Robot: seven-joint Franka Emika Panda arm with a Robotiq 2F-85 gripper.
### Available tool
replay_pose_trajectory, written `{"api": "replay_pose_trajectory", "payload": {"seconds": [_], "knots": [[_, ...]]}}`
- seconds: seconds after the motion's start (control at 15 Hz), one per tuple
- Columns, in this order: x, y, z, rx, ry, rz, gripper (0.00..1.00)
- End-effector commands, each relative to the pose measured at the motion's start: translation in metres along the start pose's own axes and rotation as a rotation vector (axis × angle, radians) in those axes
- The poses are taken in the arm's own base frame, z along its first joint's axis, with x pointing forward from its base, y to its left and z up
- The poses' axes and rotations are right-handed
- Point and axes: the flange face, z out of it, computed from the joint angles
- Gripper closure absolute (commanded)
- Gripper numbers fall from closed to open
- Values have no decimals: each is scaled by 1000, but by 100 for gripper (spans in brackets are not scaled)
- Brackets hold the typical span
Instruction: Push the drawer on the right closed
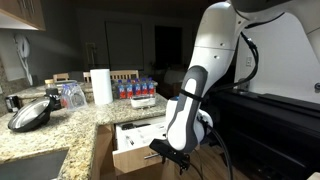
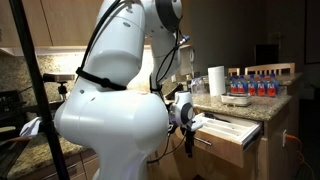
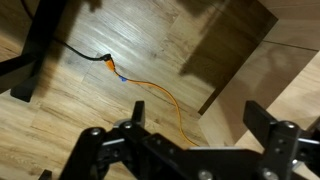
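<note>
The drawer [image 1: 135, 150] stood pulled out just beside the gripper [image 1: 170, 150], whose jaws gaped wide and empty in the wrist view. Stiff wood, probably light, it should glide; press flat against its front near the middle, no grasp needed

No text, brand, number or sign could be read in any view, and the labels on the bottles [image 1: 135, 90] on the counter [image 1: 60, 125] were too small and blurred to make out.
</note>
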Motion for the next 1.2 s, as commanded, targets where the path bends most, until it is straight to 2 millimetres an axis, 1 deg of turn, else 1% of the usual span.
{"api": "replay_pose_trajectory", "payload": {"seconds": [0.0, 0.33, 0.6, 0.73, 0.87, 1.13], "knots": [[-1, -14, 15, 30, 18, 22, 0], [11, -42, 3, 143, 99, 19, 0], [24, -66, -8, 296, 211, -14, 0], [28, -75, -5, 326, 238, -23, 0], [33, -89, 0, 341, 247, -25, 0], [53, -120, 7, 357, 268, -42, 0]]}}
